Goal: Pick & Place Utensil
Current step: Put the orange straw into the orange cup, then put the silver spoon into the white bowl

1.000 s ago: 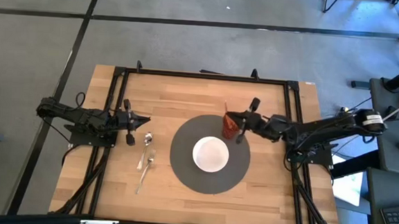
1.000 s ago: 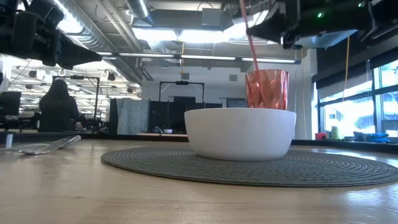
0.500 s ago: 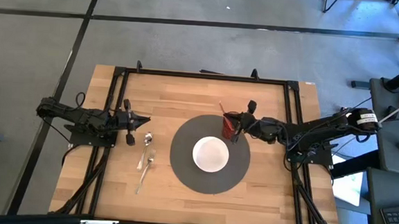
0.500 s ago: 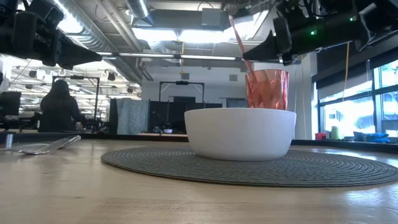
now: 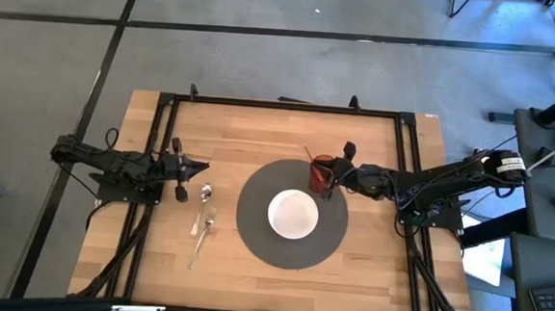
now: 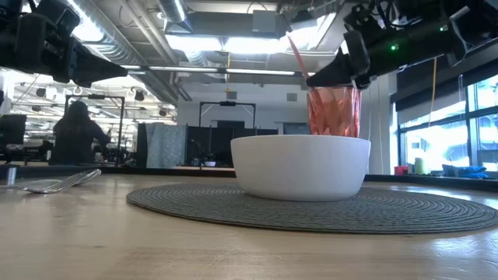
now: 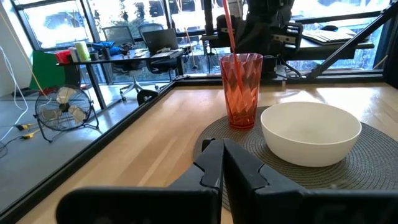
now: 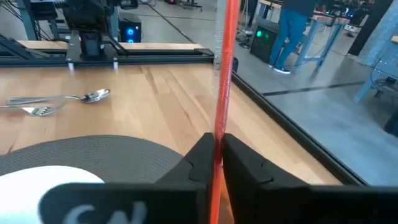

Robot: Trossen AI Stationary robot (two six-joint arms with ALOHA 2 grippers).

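Note:
A thin red stick-like utensil (image 6: pixel 296 54) stands slanted in a red faceted cup (image 5: pixel 322 173), which sits on the round grey placemat (image 5: pixel 254 222) on the far side of a white bowl (image 5: pixel 293 214). My right gripper (image 5: pixel 334 175) reaches in from the table's right to just above the cup's rim and is shut on the utensil. My left gripper (image 5: pixel 204 170) hovers shut over the table's left side, near a spoon (image 5: pixel 203 197) and a fork (image 5: pixel 206 223) that lie flat on the wood. My right gripper pinches the red utensil's shaft (image 8: pixel 222 127) between its two fingers, just above the cup's rim (image 6: pixel 333 89). The fingers come nearly level from the table's right and lie across the shaft. The utensil's lower end is inside the cup, and its upper end (image 5: pixel 306 149) leans toward the table's far-left.
The bowl (image 6: pixel 299 167) stands close in front of the cup (image 6: pixel 334 113) on the placemat. Spoon (image 8: pixel 93 96) and fork (image 8: pixel 37 110) lie left of the mat. A black frame rims the table. Bare wood shows near and far of the mat.
My right gripper has moved down and slightly toward the table's left, coming to just above the cup. The red utensil has sunk deeper into the cup and tipped from nearly upright to leaning, its top toward the far-left.

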